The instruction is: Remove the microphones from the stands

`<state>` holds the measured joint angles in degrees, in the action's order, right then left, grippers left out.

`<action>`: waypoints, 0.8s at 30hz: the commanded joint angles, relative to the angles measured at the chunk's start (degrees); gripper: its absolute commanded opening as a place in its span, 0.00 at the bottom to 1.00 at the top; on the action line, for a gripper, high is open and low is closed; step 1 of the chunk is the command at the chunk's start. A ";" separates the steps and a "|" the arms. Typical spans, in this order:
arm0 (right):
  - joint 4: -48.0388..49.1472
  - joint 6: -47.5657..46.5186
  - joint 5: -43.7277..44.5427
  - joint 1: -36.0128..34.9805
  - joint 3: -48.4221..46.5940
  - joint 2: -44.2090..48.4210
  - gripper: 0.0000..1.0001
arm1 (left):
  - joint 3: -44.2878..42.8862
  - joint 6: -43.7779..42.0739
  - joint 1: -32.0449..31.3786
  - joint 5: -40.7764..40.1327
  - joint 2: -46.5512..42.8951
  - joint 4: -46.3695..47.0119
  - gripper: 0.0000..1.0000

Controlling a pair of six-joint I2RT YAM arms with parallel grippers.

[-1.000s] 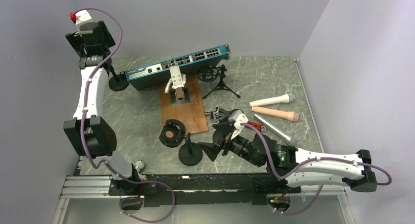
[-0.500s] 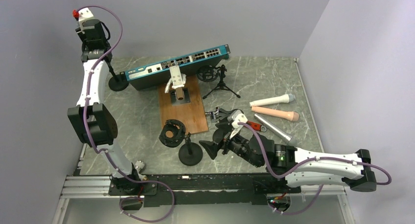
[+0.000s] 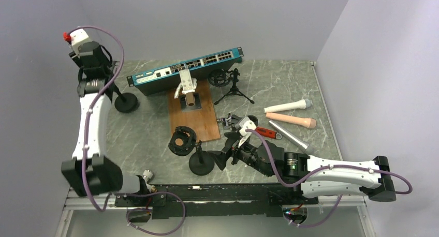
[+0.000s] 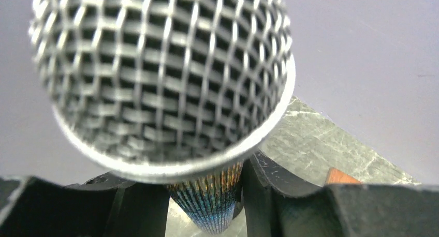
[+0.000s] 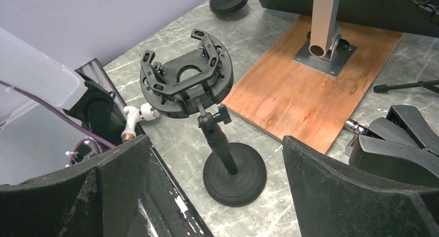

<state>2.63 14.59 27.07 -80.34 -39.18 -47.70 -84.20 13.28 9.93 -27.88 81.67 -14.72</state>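
I hold the left gripper (image 4: 206, 198) high at the back left corner of the table (image 3: 145, 128). Its wrist view is almost filled by the mesh head of the microphone (image 4: 160, 76). The two fingers (image 4: 129, 211) stand on both sides of the handle just under the head and press against it, so I judge that the grip is made. The stand (image 3: 126, 101) has its round base on the table below this arm, and its thin pole rises toward the gripper. I cannot tell whether the handle is already out of the clip or sits in it, because the arm hides the clip in the top view and the wrist view does not show it.

The right gripper (image 3: 227, 150) is well above the table at the front, with jaws wide apart and nothing between them. It faces a short stand (image 5: 234, 175) that carries an empty shock mount (image 5: 184, 84), beside the wooden board (image 5: 305, 97). I think this one is not part of my work now.

So the step in hand is, in my judgement, the extraction itself. The next move should pull along the line of the handle and not sideways, because a side pull could tip the stand on its base. The right arm is well apart from that stand and cannot steady it. When the handle is free, I need to carry the microphone to a bare part of the table.
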 commanded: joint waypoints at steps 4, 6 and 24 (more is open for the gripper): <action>2.90 1.61 -0.94 -0.22 -2.02 -0.85 1.00 | 9.17 0.31 -3.63 -4.22 -18.48 2.91 0.00; 3.24 1.91 -1.34 -0.13 -2.24 -1.47 1.00 | 11.43 1.06 -4.11 -1.28 -22.02 -1.27 0.00; 1.14 4.37 -1.90 -0.15 -8.43 -10.59 1.00 | 24.32 -8.27 -22.03 9.46 -46.81 -16.26 0.00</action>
<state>2.98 18.59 25.17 -80.34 -43.00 -55.72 -59.51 6.68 -10.87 -18.81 40.18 -30.59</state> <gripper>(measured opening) 0.997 0.486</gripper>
